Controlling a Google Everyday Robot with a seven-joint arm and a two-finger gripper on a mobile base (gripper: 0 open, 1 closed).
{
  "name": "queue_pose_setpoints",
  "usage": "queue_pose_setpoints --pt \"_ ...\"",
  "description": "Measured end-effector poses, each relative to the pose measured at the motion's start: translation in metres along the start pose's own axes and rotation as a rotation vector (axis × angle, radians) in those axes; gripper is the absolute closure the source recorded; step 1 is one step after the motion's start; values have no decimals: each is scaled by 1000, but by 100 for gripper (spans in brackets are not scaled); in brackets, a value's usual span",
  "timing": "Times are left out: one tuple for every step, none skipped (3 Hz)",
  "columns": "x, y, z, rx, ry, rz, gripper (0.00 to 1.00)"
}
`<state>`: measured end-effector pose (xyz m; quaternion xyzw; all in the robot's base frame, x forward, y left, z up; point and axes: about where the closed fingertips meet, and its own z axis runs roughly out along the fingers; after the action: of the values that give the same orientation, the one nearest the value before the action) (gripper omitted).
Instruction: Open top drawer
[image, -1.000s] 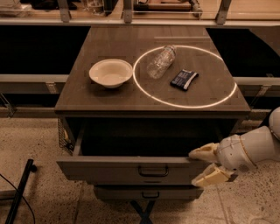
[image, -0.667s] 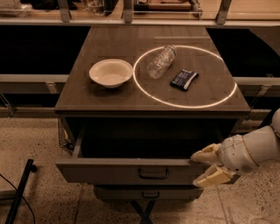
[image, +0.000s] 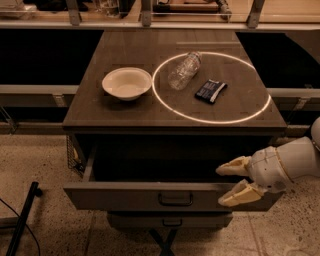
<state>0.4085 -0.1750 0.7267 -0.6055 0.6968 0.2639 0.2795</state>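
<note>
The top drawer (image: 125, 196) is a wide grey-beige panel with a small dark bail handle (image: 175, 199) at its centre. It stands pulled out from under the cabinet top, its inside dark. My gripper (image: 229, 184) is at the drawer's right end, its pale fingers (image: 241, 193) spread open, one above the front's top edge and one over the front face. It holds nothing. A narrower lower drawer (image: 170, 220) sits shut beneath.
On the cabinet top (image: 100, 115) are a white bowl (image: 127, 83), a clear plastic bottle (image: 183, 70) lying down and a dark snack packet (image: 210, 91), the last two inside a projected light ring. A black stand leg (image: 24, 220) lies on the floor at the left.
The gripper has barely moved. The drawer stays pulled out as before.
</note>
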Motion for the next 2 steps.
queue_pose_setpoints --pt "-4 -12 6 13 -14 -7 59" --pt "-10 -27 14 36 -28 -8 70"
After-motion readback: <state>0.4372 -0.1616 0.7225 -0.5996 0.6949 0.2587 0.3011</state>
